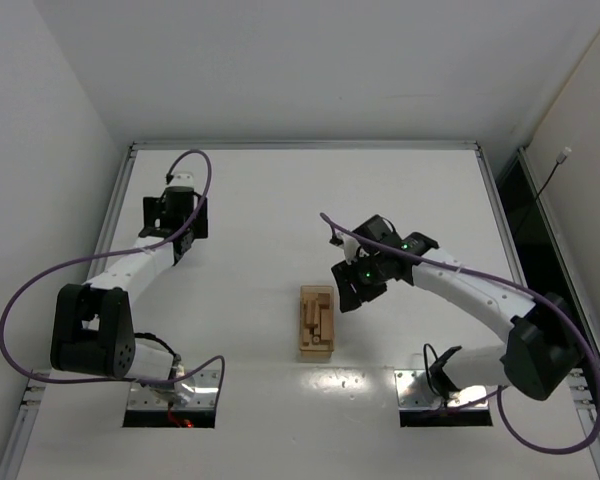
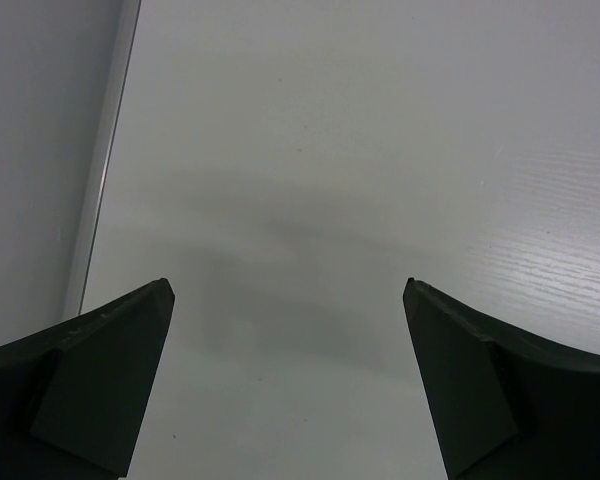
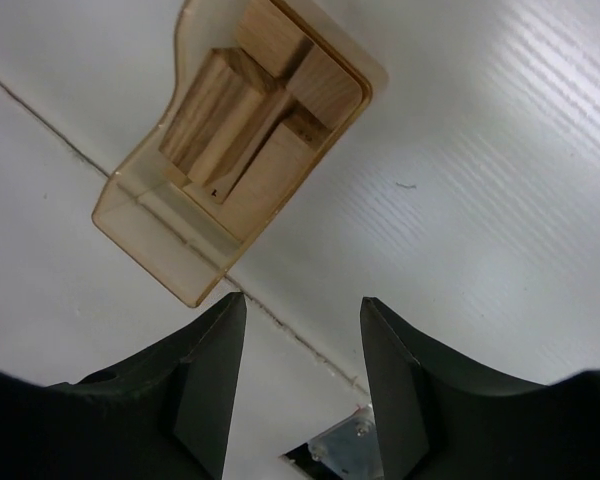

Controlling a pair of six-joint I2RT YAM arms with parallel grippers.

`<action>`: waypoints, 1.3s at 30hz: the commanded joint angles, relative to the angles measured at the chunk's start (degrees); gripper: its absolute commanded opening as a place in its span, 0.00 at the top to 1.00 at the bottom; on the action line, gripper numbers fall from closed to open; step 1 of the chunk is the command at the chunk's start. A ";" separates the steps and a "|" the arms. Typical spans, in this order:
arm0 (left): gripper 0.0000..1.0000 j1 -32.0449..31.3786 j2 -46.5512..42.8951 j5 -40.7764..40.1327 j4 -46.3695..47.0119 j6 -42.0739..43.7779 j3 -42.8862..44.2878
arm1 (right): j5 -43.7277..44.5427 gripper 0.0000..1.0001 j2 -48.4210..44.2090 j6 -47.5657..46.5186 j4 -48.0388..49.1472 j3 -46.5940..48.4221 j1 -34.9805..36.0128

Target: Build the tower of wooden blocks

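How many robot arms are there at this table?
2. The left arm stretches toward the table's far left side. The right arm bends inward, the right gripper near the tray holding wood blocks at the table's middle. No others show.

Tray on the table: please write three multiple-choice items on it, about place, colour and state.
1. Where do the wood blocks lie? A on the floor; B inside the tray; C stacked as a finished tower.
2. What colour is the tray? A blue; B black; C translucent tan.
3. What do the fingers of the right gripper hold? A nothing; B a block; C the tray's wall.
Answers: 1 B, the blocks lie within its walls; 2 C, the white table shows through it; 3 A, nothing sits in the open gap.
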 commanded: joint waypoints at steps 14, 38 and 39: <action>0.01 -0.07 -1.72 -2.97 5.80 0.03 -3.66 | 2.88 0.53 12.62 3.21 -2.12 9.71 0.38; 0.01 1.51 3.19 -2.97 10.81 0.20 -4.81 | -0.47 0.62 23.09 2.69 -0.01 14.01 1.44; 0.01 1.51 3.20 -2.97 10.81 0.20 -4.81 | 0.23 0.63 23.70 2.69 -0.01 14.02 1.44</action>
